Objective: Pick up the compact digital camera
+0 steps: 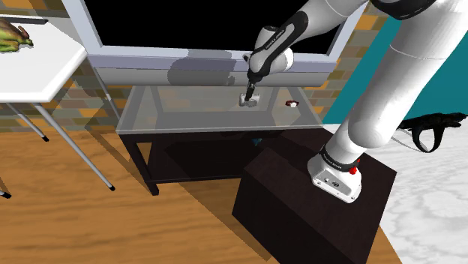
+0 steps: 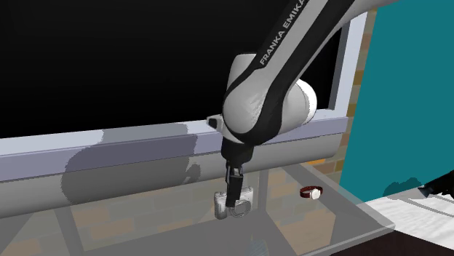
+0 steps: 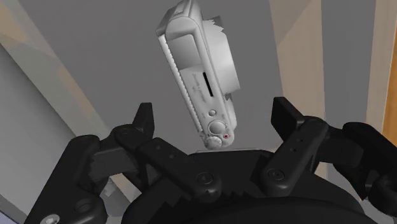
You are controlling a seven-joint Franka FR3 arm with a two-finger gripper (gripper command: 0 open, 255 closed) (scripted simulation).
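Glass tabletop (image 1: 172, 112), starting from the shoulder view's left: bare pane first, then the grey compact camera (image 1: 243, 100) standing on its base near the middle, top plate up. The black gripper (image 1: 250, 93) is poised right over it, fingers spread either side with a gap showing in the wrist view, so nothing is clamped yet. It straddles the thin body, a touch askew, which I'd say suits a squeeze on the flat faces. Further right, a small wristwatch (image 1: 292, 103) sits well apart, no obstacle.
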